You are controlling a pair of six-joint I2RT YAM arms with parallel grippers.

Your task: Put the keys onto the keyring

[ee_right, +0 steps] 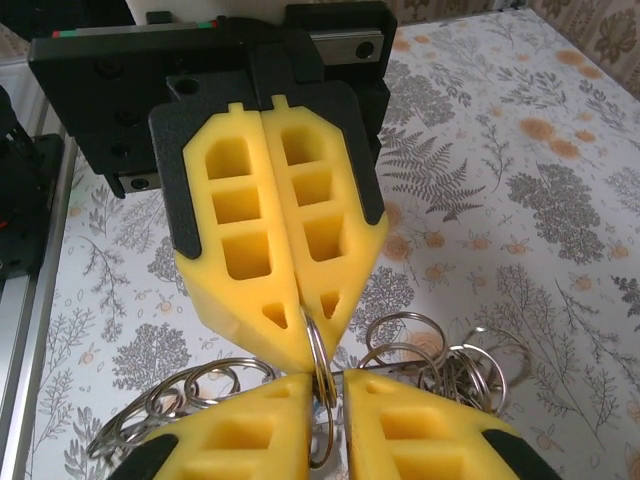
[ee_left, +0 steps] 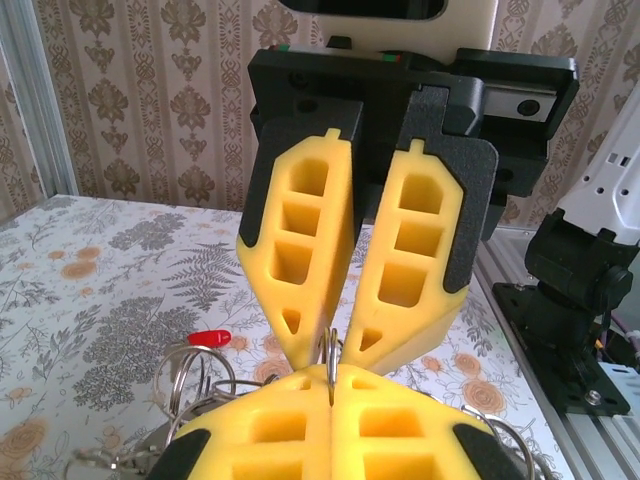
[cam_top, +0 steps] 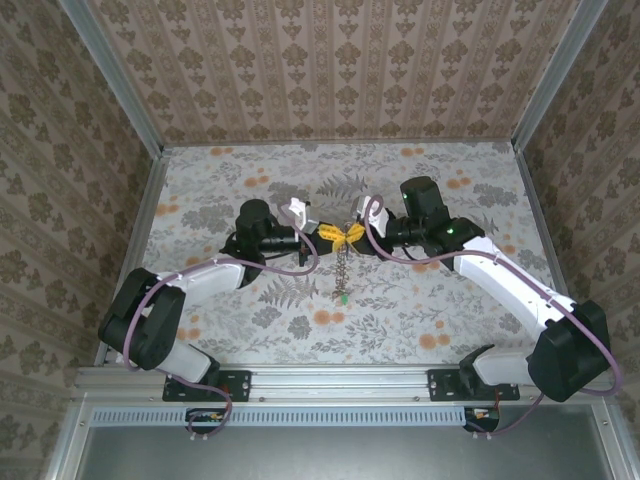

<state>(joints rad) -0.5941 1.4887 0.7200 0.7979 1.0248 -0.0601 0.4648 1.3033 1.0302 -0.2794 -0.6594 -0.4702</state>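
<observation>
- My two arms reach out from their bases at the near edge of the table (cam_top: 450,300) and bend inward, so the grippers meet nose to nose over the middle of it.
- My left gripper (cam_top: 338,235) has its yellow fingers pressed flat together, with no gap along the seam. The keyring (ee_right: 317,360), a thin metal split ring, is pinched at their very tips.
- My right gripper (cam_top: 358,236) faces it from the other side. Its fingers stand in a narrow V, spread at the base and nearly closed at the tips, and the same keyring passes through that slim gap, held edge-on. Both grippers are on the one ring, and their tips almost touch.
- A bunch of other split rings (ee_right: 450,355) sits just beside and below the fingers, overlapping one another.
- A small red tag (ee_left: 210,338) shows among the rings, seen from my left wrist. I cannot make out any key attached to it.
- From above, a thin chain (cam_top: 343,270) runs from the meeting point back toward me and ends in a small green tag (cam_top: 343,296). I cannot tell whether it hangs free or lies on the table.
- The table has a grey leaf print with orange flowers.
- Beyond it stands a back wall (cam_top: 330,70) of brown patterned wallpaper.
</observation>
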